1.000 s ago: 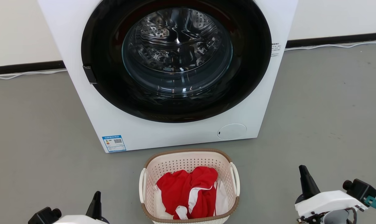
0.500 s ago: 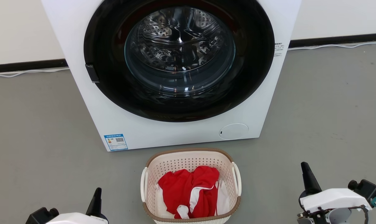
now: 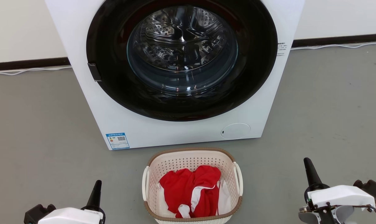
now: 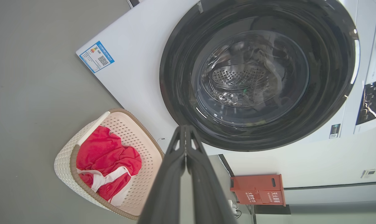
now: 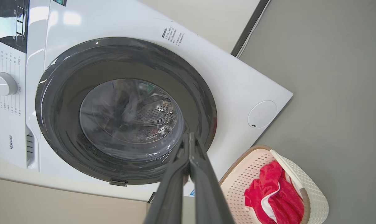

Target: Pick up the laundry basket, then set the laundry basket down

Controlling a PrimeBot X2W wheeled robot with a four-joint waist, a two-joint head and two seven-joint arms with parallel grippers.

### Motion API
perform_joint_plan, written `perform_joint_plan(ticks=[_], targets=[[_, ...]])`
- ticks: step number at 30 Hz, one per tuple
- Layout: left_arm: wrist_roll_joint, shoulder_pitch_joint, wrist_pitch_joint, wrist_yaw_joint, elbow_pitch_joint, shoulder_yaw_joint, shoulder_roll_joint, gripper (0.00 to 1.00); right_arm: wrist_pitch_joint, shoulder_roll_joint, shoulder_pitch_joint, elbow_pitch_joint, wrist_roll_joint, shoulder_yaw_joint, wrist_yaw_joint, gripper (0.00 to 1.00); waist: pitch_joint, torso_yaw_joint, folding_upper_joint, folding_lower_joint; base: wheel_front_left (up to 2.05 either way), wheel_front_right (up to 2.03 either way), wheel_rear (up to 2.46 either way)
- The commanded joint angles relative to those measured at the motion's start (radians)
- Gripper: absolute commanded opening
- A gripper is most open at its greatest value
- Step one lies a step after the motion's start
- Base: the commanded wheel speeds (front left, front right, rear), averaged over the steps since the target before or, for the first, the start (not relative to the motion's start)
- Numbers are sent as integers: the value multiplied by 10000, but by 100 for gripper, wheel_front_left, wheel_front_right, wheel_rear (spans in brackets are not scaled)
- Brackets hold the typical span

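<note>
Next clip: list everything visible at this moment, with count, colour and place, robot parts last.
washing machine: one, white with round black door, on the floor before the wall
laundry basket: one, cream with brown rim, on the floor in front of the machine
clothing: red and white, count unclear, bundled inside the basket
label: one, blue, machine's lower front corner
box: one, red, by the wall past the machine
floor: grey
left claw: one, dark, shut, left of the basket, apart
right claw: one, dark, shut, right of the basket, apart
</note>
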Motion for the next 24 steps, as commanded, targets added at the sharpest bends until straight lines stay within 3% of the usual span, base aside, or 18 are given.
perform_joint_plan(ticks=[1, 24], targets=[[-232, -559, 71, -159, -326, 284, 30, 0, 102, -41, -91, -381, 332, 77, 50, 0, 3, 9, -1, 0, 0, 0, 0], [-2130, -779, 702, -621, -591, 778, -183, 0, 734, 29, 12, -1060, 2851, -233, 62, 0, 49, 150, -1, 0, 0, 0, 0]])
